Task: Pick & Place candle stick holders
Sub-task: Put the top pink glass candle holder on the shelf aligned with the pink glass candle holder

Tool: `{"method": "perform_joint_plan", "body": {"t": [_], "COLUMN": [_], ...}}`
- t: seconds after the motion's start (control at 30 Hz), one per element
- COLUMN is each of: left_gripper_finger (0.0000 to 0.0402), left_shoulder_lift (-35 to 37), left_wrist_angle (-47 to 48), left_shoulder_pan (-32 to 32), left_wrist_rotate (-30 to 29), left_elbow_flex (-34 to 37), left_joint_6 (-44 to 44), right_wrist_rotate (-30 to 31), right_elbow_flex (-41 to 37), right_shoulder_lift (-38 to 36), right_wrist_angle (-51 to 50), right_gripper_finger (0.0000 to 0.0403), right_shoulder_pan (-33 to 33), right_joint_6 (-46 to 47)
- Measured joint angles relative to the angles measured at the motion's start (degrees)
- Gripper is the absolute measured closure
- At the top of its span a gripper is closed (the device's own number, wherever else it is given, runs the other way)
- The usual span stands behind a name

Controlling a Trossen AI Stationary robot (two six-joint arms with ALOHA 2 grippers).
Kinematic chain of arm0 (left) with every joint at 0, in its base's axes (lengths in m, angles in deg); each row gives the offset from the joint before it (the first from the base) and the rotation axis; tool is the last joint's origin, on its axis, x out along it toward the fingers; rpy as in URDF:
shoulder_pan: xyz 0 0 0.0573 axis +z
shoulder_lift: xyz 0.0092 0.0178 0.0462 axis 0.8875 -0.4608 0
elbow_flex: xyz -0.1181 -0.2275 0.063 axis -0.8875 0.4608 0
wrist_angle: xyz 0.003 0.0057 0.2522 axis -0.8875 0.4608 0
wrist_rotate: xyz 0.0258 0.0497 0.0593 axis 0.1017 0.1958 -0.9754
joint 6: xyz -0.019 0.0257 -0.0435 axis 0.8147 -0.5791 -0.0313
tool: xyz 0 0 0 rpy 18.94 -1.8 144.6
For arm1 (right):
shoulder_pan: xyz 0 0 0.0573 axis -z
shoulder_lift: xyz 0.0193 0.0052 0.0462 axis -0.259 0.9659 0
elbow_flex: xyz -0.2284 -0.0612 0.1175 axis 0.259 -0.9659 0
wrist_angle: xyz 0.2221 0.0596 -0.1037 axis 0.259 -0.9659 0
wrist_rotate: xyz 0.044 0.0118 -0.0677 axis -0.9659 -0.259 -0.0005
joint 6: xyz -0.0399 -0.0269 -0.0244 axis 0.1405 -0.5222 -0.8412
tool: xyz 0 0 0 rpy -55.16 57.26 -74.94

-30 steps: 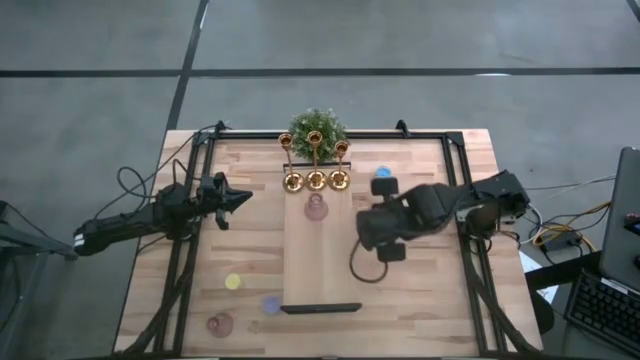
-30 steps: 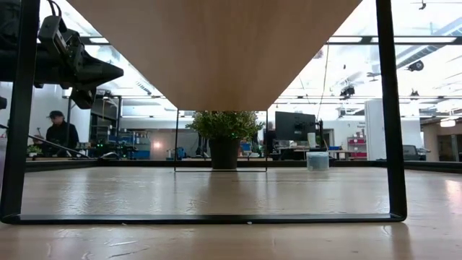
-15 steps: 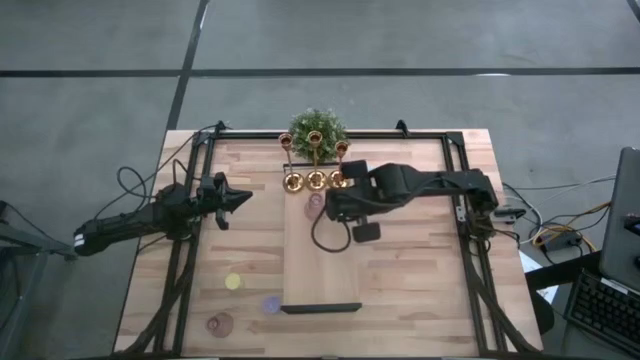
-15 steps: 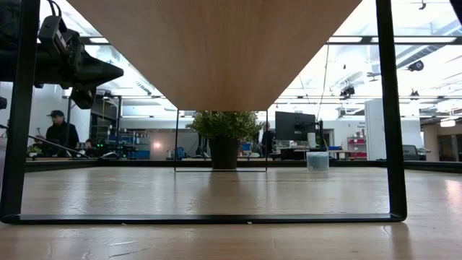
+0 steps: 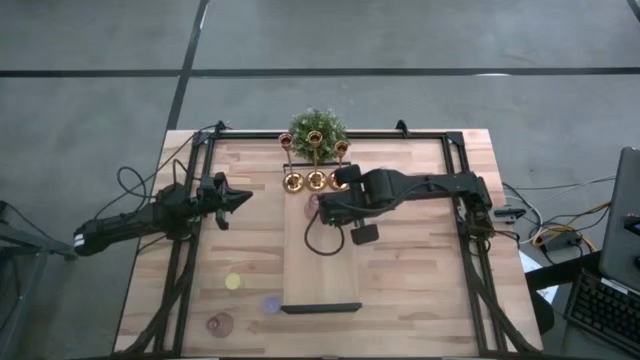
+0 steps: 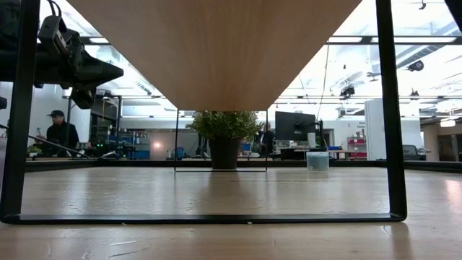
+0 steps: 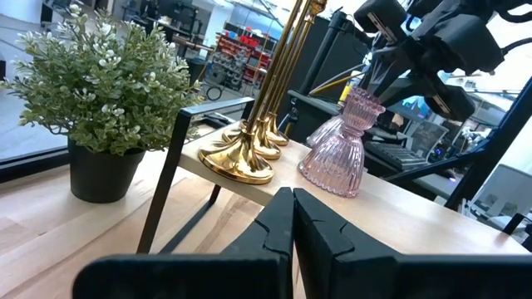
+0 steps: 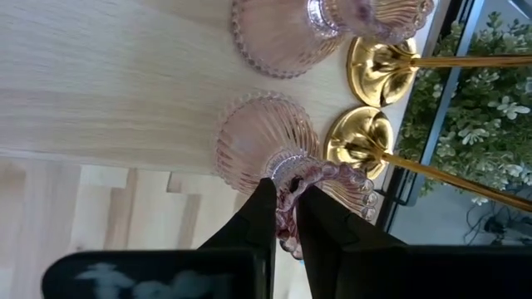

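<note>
My right gripper (image 5: pixel 322 207) reaches over the raised wooden board (image 5: pixel 320 270) and is shut on a pink ribbed glass holder (image 8: pixel 270 145). A second pink glass holder (image 8: pixel 287 33) stands right beside it. Three gold holders (image 5: pixel 316 180) stand on their round bases at the board's far end, in front of the green plant (image 5: pixel 316 128). A yellow holder (image 5: pixel 233 282), a purple one (image 5: pixel 271 304) and a third pink one (image 5: pixel 219 323) sit on the table's near left. My left gripper (image 5: pixel 245 199) is shut and empty, in the air at the left. My right gripper pinches the beaded rim of the pink holder's cup (image 8: pixel 293 181) between its two fingers (image 8: pixel 264 208). The fingers come from above and from the table's right side, slanting down. The holder stands upright with its flared base (image 7: pixel 332 170) on or just over the board.
The board rests on a black metal frame (image 6: pixel 390 115) that raises it above the table. A blue glass holder (image 6: pixel 317 160) stands on the table at the far right. Cables and a keyboard (image 5: pixel 610 310) lie off the table's right side. A person (image 6: pixel 59 133) sits in the room behind.
My right gripper has gone toward the table's left edge and a little toward its far edge, from right of the board to over it, beside the pink holder standing there and close to the gold holders.
</note>
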Motion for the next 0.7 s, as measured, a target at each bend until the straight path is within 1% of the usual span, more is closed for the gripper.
{"method": "perform_joint_plan", "body": {"t": [0.23, 0.5, 0.7], "left_gripper_finger": [0.0392, 0.0392, 0.0392], "left_shoulder_lift": [0.0, 0.0, 0.0], "left_wrist_angle": [0.0, 0.0, 0.0], "left_shoulder_pan": [0.0, 0.0, 0.0], "left_wrist_rotate": [0.0, 0.0, 0.0], "left_elbow_flex": [0.0, 0.0, 0.0], "left_joint_6": [0.0, 0.0, 0.0], "right_wrist_rotate": [-0.3, -0.2, -0.2], "right_elbow_flex": [-0.2, -0.5, -0.5], "right_shoulder_lift": [0.0, 0.0, 0.0], "right_wrist_angle": [0.5, 1.8, 4.6], "right_gripper_finger": [0.0374, 0.0359, 0.0355], "right_shoulder_pan": [0.0, 0.0, 0.0], "right_joint_6": [-0.1, -0.2, -0.2]}}
